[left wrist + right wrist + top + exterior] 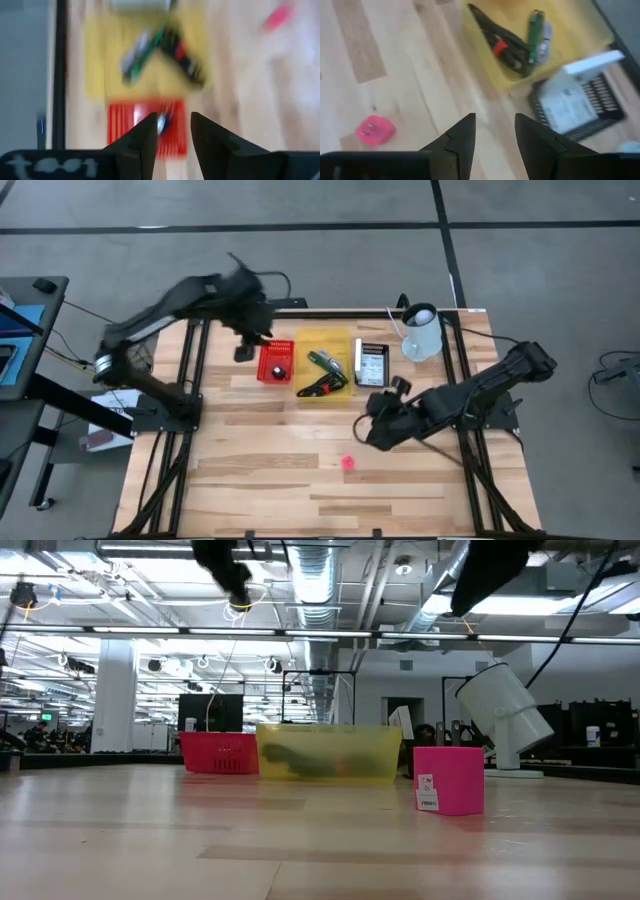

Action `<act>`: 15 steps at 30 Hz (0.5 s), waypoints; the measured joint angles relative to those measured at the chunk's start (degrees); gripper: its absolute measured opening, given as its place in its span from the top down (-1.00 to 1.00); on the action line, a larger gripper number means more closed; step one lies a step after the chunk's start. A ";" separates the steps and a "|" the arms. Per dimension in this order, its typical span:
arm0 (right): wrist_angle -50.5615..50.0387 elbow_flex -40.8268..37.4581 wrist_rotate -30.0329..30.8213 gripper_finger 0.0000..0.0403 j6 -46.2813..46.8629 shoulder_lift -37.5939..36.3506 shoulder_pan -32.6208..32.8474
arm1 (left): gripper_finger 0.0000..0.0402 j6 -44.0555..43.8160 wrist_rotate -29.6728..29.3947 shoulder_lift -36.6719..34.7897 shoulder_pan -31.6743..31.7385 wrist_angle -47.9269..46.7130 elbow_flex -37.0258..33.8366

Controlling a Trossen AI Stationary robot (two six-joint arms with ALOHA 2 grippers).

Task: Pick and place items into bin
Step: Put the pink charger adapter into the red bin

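The left gripper [243, 352] hangs above the table just at eleven o'clock of the red bin [276, 361], near the far edge; in its wrist view the fingers [142, 142] stand a little apart with nothing between them, and the red bin [146, 127] lies straight ahead with a small dark and pale item inside it. At three o'clock of the red bin sits the yellow bin [324, 366], which holds the green pen-like stick [535, 28], a white stick [544, 36] beside it and the black-and-red cable [502, 47]. At three o'clock of the yellow bin is a black bin [372, 365] with a white printed card in it. The right gripper [372, 425] hovers over bare wood at five o'clock of the yellow bin, its fingers [461, 137] parted and holding nothing. The small pink piece [348, 463] rests alone on the wooden table [260, 480], at seven o'clock of the right gripper and well apart from the bins. A white lamp [422, 332] stands at the table's far edge, at one o'clock of the black bin.
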 joint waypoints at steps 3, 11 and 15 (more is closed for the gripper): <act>3.78 0.00 -0.03 0.35 0.00 3.27 1.09 | 0.47 -0.08 7.50 -7.93 0.52 6.70 -1.63; 9.98 0.00 -0.43 0.35 -1.52 11.89 5.89 | 0.47 -6.62 11.82 -26.05 -0.68 24.94 -15.32; 8.24 0.47 -1.48 0.35 -1.10 14.05 6.49 | 0.47 -8.52 10.16 -31.83 -0.97 26.81 -20.54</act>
